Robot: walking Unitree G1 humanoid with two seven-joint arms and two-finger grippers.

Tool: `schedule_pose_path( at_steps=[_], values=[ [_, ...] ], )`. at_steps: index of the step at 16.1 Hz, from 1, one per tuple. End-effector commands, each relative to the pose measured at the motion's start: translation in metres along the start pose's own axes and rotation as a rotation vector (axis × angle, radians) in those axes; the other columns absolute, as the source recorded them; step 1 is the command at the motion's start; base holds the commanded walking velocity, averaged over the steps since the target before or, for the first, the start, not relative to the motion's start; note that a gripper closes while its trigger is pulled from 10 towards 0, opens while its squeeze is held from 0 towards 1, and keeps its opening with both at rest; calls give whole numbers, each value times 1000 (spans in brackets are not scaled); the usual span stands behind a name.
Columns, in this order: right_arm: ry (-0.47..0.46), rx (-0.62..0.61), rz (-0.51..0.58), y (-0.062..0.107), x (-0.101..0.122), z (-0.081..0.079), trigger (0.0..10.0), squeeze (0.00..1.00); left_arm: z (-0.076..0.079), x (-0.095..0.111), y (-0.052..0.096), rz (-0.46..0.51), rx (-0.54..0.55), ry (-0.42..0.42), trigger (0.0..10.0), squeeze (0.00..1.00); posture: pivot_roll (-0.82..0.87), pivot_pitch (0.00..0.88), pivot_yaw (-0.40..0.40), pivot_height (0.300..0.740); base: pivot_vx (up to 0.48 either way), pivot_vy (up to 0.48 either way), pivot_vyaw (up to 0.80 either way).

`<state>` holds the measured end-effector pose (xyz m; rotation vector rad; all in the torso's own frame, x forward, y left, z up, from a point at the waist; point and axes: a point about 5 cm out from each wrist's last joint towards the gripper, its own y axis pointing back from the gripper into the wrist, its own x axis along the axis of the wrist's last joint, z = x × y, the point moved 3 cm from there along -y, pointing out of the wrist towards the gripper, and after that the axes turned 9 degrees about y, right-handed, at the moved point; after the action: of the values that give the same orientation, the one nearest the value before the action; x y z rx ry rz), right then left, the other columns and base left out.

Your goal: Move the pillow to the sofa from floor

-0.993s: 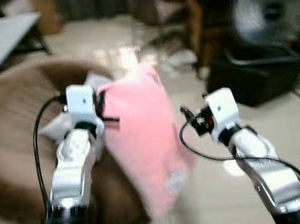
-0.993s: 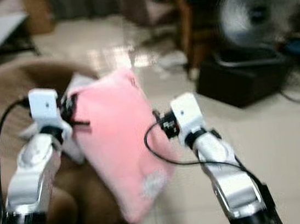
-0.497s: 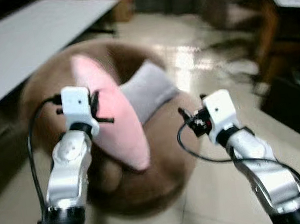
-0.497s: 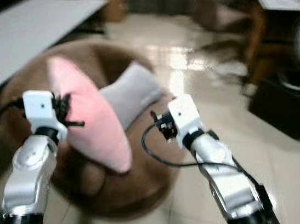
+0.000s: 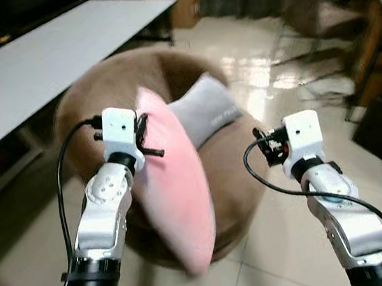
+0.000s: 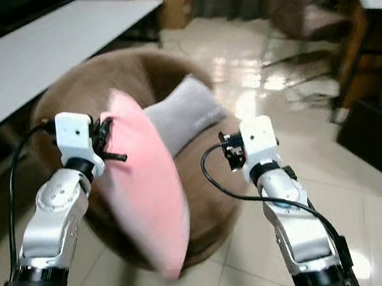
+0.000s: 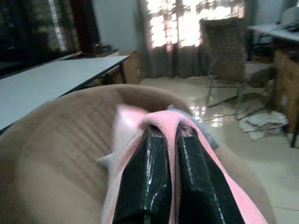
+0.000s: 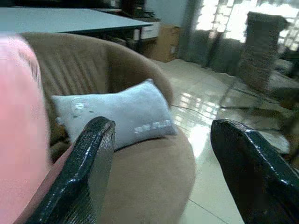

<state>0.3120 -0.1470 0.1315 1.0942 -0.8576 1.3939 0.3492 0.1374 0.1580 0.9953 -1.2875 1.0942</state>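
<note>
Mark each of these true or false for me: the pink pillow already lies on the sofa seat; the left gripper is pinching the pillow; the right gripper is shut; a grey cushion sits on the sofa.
1. The pink pillow already lies on the sofa seat: false. It hangs in front of the sofa.
2. The left gripper is pinching the pillow: true.
3. The right gripper is shut: false. Its fingers are spread wide with nothing between them.
4. A grey cushion sits on the sofa: true.

Window daylight glares off the floor tiles; head views slightly motion-blurred
</note>
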Motion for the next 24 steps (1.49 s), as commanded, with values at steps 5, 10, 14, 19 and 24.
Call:
schedule_pose_path(
  at_steps=[5, 10, 14, 19, 24],
  values=[
    [0, -11, 0, 1, 0, 3, 10000, 0, 1, 14, -5, 56, -9, -1, 10000, 0, -28, 17, 68, 740, 382, 0, -243],
    [48, 78, 14, 3, 2, -9, 10000, 0, 0, 13, -5, 59, 2, -6, 10000, 0, -25, 12, 68, 740, 383, 0, 284],
    [62, 97, 14, 4, 1, -14, 10000, 0, -2, 13, -4, 59, 8, -9, 10000, 0, -23, 6, 65, 740, 379, 0, 800],
    [71, 62, -25, 3, -7, -11, 10000, 0, 16, -20, -23, -59, -96, -54, 10000, 0, -29, 26, 63, 740, 70, 0, 0],
    [92, 120, -42, 11, -11, -30, 10000, 0, 12, -43, -58, -219, -5, -103, 10000, 0, -56, 96, 91, 740, 0, 0, 0]
  ],
)
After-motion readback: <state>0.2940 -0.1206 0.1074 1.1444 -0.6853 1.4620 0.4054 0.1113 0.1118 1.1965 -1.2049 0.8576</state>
